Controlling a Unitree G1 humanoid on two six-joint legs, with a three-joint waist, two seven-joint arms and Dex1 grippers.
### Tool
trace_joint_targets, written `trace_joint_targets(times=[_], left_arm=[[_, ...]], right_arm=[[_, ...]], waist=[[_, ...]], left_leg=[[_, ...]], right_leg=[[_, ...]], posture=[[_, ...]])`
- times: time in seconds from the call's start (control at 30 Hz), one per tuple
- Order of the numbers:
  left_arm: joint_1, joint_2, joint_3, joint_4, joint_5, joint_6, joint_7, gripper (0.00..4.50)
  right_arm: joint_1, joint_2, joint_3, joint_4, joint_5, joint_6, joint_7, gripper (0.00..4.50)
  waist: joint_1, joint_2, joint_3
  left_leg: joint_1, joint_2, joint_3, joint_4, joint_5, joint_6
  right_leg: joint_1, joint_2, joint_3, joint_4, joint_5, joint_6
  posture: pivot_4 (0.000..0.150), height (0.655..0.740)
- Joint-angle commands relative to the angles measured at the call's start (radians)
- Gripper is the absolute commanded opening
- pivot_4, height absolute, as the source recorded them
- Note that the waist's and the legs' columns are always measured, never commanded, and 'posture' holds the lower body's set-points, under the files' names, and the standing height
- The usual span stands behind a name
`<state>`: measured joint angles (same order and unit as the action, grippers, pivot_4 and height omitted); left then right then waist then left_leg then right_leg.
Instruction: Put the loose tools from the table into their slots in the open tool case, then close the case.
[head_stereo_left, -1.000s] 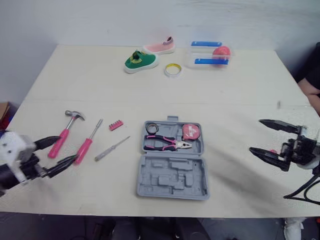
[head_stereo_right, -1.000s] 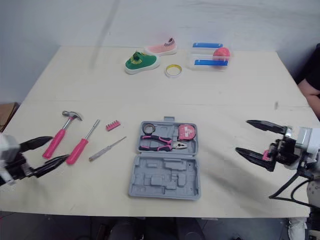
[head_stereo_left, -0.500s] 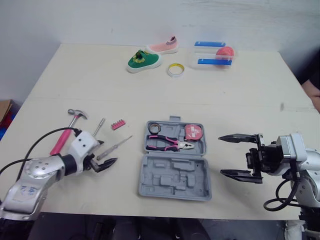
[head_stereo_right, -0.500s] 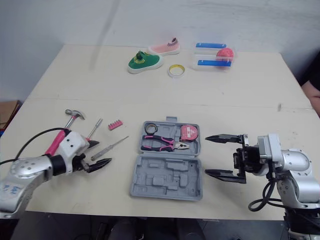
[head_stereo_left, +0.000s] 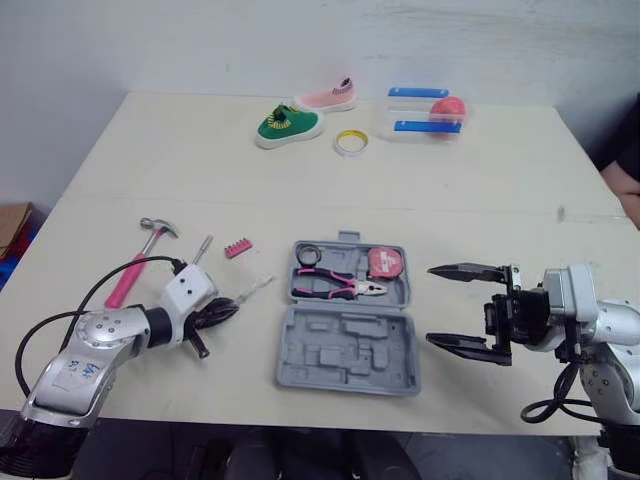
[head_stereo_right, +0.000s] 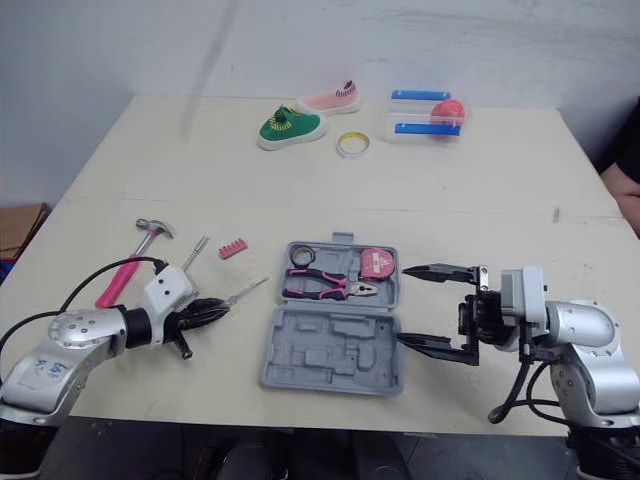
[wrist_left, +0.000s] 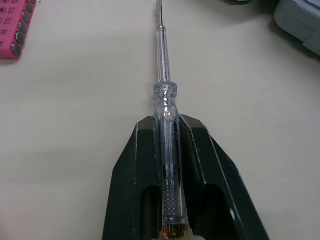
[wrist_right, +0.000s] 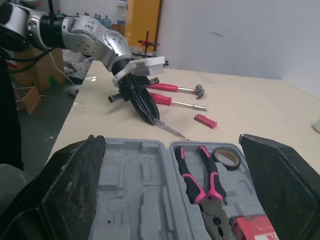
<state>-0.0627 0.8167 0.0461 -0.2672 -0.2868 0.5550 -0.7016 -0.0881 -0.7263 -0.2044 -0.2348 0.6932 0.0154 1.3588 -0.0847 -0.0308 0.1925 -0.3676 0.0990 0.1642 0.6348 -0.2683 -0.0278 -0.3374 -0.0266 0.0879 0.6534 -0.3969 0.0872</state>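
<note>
Lower left of the head view, the left gripper (wrist_left: 167, 125) is pinching the clear screwdriver (wrist_left: 162, 75). Its two black fingers press the handle from both sides, and the shaft runs straight out ahead toward the case (head_stereo_left: 345, 352). The tip sits just short of the case's left edge; whether the tool is lifted or lying on the table (head_stereo_left: 200, 170) I cannot tell. Left of centre, behind that gripper, lie the hammer (head_stereo_left: 142, 262), the pink screwdriver (wrist_right: 160, 98) and the pink bit strip (head_stereo_left: 237, 247), all loose on the table. Dead centre, the grey case lies open. The half nearer the top of the frame holds the pliers (head_stereo_left: 335, 288), a pink tape measure (head_stereo_left: 385, 263) and a small tape ring (head_stereo_left: 306, 254), and the nearer half's moulded slots are bare. On the right, the right gripper (head_stereo_left: 462, 308) hangs just beside the case with its fingers spread wide and nothing between them, pointing in at the case's right edge. Along the top of the frame sit a green shoe (head_stereo_left: 287, 124), a pink shoe (head_stereo_left: 326, 95), a yellow tape roll (head_stereo_left: 348, 141) and clear boxes (head_stereo_left: 420, 112).
</note>
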Motion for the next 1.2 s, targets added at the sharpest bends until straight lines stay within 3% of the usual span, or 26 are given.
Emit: trace_joint_targets(times=[0.03,0.2,0.4,0.73,0.8,0.97,1.2], left_arm=[[0.007,0.023,0.009,0.016,0.031,-0.017,-0.016,0.08],[-0.045,0.022,0.021,-0.057,-0.014,-0.054,-0.073,0.08],[-0.306,0.003,-0.067,-0.241,-0.165,0.085,-0.172,0.08],[-0.562,-0.004,-0.48,-0.17,0.104,0.062,-0.293,0.08],[-0.633,-0.072,-0.538,-0.136,0.149,0.086,-0.272,0.08],[-0.714,-0.134,-0.64,-0.087,0.233,0.13,-0.295,0.08],[-0.721,-0.156,-0.666,-0.112,0.271,0.188,-0.31,0.08]], right_arm=[[0.007,-0.008,-0.051,-0.007,-0.005,-0.033,-0.005,4.5],[0.023,-0.018,-0.078,0.033,-0.018,-0.061,0.021,4.5],[0.051,-0.031,-0.129,0.108,-0.037,-0.119,0.056,4.5],[0.088,-0.027,-0.135,0.149,-0.048,-0.167,0.105,4.5],[0.094,-0.025,-0.137,0.16,-0.048,-0.177,0.116,4.5],[0.11,-0.014,-0.136,0.173,-0.053,-0.199,0.122,4.5],[0.143,0.002,-0.115,0.152,-0.061,-0.207,0.112,4.5]], waist=[[-0.001,0.0,0.0],[0.003,-0.001,0.0],[0.027,-0.002,0.001],[0.027,-0.001,0.001],[0.029,-0.001,0.001],[0.031,-0.001,0.001],[0.028,-0.001,0.001]], left_leg=[[0.0,0.0,0.0,-0.001,0.001,0.0],[-0.002,0.0,0.0,-0.002,0.001,0.0],[-0.006,-0.001,-0.001,0.0,0.001,0.0],[-0.005,-0.001,0.001,0.002,0.001,-0.002],[-0.005,-0.001,0.001,0.002,0.001,-0.002],[-0.006,0.0,0.001,0.007,0.001,0.0],[-0.006,0.004,0.001,0.011,0.001,-0.001]], right_leg=[[0.0,0.0,0.0,0.0,0.0,0.0],[-0.002,0.0,0.0,-0.001,0.001,0.0],[-0.003,0.0,-0.002,-0.003,0.001,0.0],[-0.002,0.007,0.003,-0.007,0.001,0.002],[-0.001,0.007,0.004,-0.006,0.001,0.002],[0.0,0.014,0.006,-0.007,0.003,0.005],[-0.001,0.015,0.008,-0.001,0.003,0.005]], posture=[[0.15,0.74],[0.15,0.74],[0.15,0.74],[0.15,0.74],[0.15,0.74],[0.15,0.74],[0.15,0.74]])
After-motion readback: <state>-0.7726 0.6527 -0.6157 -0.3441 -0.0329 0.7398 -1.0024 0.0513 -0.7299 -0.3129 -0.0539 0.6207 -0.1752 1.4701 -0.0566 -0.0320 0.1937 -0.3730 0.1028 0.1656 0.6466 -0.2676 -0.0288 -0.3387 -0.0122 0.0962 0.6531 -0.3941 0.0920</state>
